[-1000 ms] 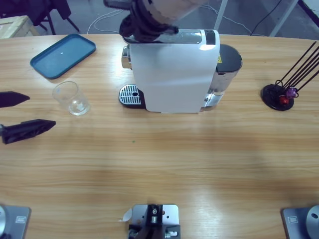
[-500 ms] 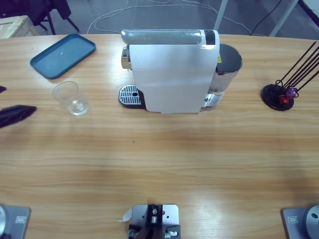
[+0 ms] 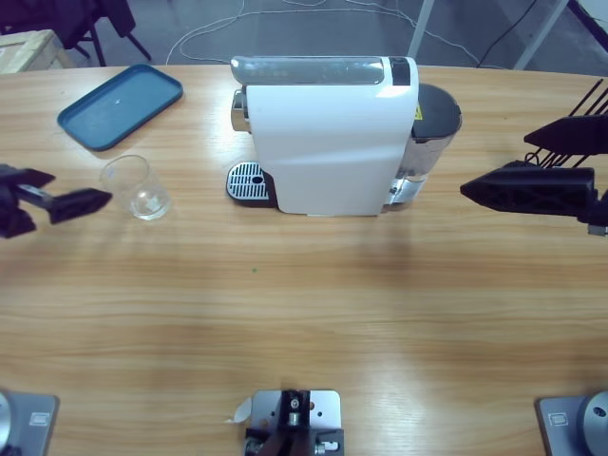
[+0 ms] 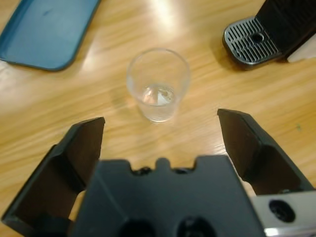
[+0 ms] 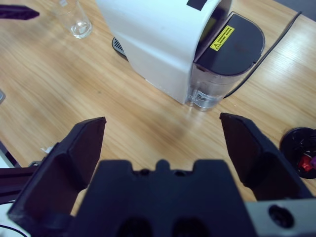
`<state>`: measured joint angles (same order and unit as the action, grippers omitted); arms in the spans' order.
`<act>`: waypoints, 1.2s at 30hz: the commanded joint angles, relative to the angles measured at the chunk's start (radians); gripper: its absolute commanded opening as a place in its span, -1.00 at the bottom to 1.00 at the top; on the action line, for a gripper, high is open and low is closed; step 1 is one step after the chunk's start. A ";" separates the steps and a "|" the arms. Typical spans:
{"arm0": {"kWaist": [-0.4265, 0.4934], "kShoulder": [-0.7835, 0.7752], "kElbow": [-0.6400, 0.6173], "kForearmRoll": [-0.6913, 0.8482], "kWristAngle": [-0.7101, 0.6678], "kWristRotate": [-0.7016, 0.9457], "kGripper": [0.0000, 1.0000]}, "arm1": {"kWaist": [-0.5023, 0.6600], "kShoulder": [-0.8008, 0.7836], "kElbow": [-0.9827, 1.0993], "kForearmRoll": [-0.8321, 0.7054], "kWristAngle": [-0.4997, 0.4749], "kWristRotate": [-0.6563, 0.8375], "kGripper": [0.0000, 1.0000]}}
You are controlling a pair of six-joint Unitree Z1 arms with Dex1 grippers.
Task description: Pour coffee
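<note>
White coffee machine (image 3: 328, 138), unreadable yellow label (image 5: 223, 38), empty glass (image 3: 136, 187), left gripper (image 3: 59, 190) spread

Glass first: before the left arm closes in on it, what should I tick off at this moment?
1. Left gripper open wide enough for the glass: ok, jaws spread well apart.
2. Glass lined up between the jaws: ok, it sits centred ahead of them in the left wrist view.
3. Glass upright and empty: ok, standing on the table, nothing in it.
4. Contact with the glass: not yet, the gripper is short of it.
5. Drip tray of the coffee machine free to receive the glass: ok, nothing on the grille.
6. Right gripper out of the way: ok, open, beside the machine's far end, holding nothing.
</note>
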<state>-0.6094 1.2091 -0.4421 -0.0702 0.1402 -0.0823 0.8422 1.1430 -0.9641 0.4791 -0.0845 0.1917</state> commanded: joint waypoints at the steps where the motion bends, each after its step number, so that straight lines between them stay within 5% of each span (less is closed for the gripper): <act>1: 0.006 0.186 0.084 -0.198 -0.019 0.049 1.00 | 0.006 0.016 0.058 0.000 -0.015 0.014 1.00; 31: 0.034 0.510 0.076 -0.532 0.085 0.051 0.99 | -0.026 0.113 0.128 -0.088 -0.018 0.080 1.00; 34: 0.034 0.518 0.088 -0.573 0.085 0.042 0.45 | -0.028 0.111 0.134 -0.089 -0.017 0.086 1.00; 36: 0.034 0.524 0.094 -0.594 0.075 0.036 0.28 | -0.029 0.110 0.134 -0.090 -0.017 0.092 1.00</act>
<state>-0.5854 1.6743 -0.3807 -0.5975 0.2086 -0.0272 0.8253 1.2286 -0.8693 0.4017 -0.0974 0.2625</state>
